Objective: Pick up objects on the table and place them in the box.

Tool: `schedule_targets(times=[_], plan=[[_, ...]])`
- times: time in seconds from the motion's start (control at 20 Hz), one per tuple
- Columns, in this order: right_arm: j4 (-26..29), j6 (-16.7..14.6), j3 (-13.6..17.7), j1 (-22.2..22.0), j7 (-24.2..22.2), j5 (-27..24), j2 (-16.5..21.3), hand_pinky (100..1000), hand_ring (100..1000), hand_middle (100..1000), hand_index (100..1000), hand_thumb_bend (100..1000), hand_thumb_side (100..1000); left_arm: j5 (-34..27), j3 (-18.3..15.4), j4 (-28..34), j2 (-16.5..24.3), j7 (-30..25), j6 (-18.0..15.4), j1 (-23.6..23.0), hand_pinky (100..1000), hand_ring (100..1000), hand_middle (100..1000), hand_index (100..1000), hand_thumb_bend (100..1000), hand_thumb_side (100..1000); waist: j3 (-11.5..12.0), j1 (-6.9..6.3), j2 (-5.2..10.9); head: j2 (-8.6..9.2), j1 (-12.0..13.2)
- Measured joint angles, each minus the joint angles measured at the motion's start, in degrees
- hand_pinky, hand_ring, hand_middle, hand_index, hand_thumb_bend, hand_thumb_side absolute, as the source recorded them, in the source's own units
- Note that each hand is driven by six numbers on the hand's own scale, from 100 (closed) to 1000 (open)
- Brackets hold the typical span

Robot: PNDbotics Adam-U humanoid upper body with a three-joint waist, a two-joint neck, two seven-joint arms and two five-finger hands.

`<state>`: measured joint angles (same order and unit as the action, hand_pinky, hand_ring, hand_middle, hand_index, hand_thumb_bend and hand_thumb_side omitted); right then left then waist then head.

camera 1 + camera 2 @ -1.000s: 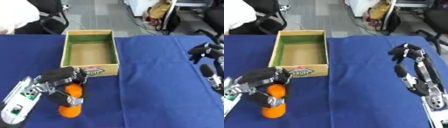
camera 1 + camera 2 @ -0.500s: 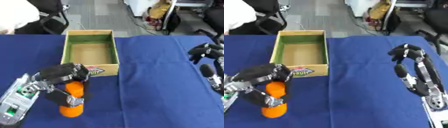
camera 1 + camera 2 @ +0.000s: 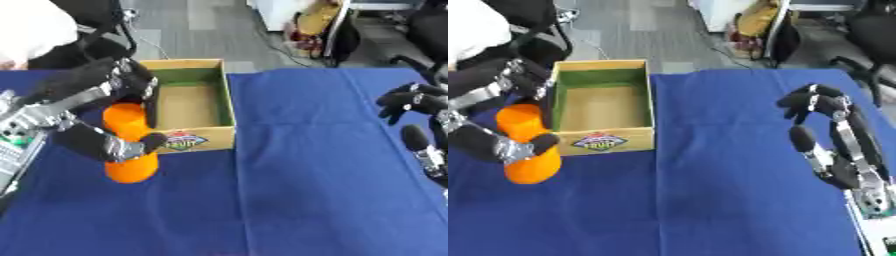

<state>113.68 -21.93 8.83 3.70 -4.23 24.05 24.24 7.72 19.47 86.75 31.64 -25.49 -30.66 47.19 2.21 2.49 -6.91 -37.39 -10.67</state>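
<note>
- Holding an orange cylindrical object (image 3: 129, 142) at centre-left of frame, left hand (image 3: 96, 107) has fingers and thumb curled round it; object is off the blue tablecloth (image 3: 306, 200), just in front of the box.
- Cardboard box (image 3: 185, 107) sits upper-centre of frame, green inner walls, looks empty, label on near wall.
- Object is in front of the box's near-left corner, not over the opening.
- Right hand (image 3: 837, 135) at right side of frame, idle, fingers loosely bent, holding nothing, well apart from box.
- Risk: object's lower end hangs about level with the rim; carried sideways like this, it could hit the wall and shove or tip the box.
- Risk: thumb only covers part of the cylinder; it could slip out while tilting and roll away.
</note>
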Motion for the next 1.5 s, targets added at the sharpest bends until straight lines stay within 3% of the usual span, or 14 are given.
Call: schedule_targets(times=[0.4,0.75,1.0,1.5], plan=[[0.0,-0.11,-0.05,0.79,-0.28,-0.74,0.42,378,495,591,679,481,1000,0.41,-2.47,-12.05,0.21,2.82,-4.1,4.5,100,100,100,101,261,466,-0.89,-0.36,-0.01,-0.37,0.14],[0.0,-0.29,-0.43,2.51,-1.29,-1.84,0.48,376,493,592,682,483,1000,2.76,-5.05,-22.19,-0.89,6.1,-10.05,8.45,100,100,100,100,281,461,-2.94,-1.25,-0.93,0.24,1.81],[0.0,-0.34,-0.8,4.81,-2.15,-2.98,0.89,375,492,593,684,485,1000,5.76,-6.99,-28.51,-1.28,8.77,-14.15,11.2,100,100,100,100,294,449,-4.94,-2.09,-2.38,1.82,3.93],[0.01,-0.85,-1.88,11.32,-4.41,-5.48,0.95,373,490,594,687,486,1000,15.8,-12.37,-37.84,-1.33,18.27,-20.13,15.75,100,100,114,100,324,380,-10.46,-4.96,-7.12,7.76,8.91]])
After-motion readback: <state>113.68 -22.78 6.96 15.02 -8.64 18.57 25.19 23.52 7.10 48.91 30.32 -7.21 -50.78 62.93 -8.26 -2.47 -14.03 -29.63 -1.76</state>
